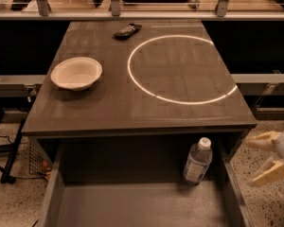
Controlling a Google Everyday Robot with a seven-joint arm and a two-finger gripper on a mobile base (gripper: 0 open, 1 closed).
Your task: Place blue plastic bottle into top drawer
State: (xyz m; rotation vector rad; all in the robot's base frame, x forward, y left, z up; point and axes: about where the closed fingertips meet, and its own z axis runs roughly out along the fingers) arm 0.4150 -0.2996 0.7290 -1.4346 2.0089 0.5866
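The blue plastic bottle (pixel 197 161), clear with a white cap and pale label, stands upright inside the open top drawer (pixel 132 205), at its back right corner under the table's front edge. My gripper (pixel 261 159) is at the right edge of the view, outside the drawer's right wall, well clear of the bottle. Its two cream fingers (pixel 261 140) are spread apart and hold nothing.
A white bowl (pixel 76 73) sits on the table's left side. A dark remote-like object (pixel 127 30) lies near the table's far edge. A bright light ring (pixel 180 69) lies on the tabletop. A railing runs behind the table. Cables lie on the floor at left.
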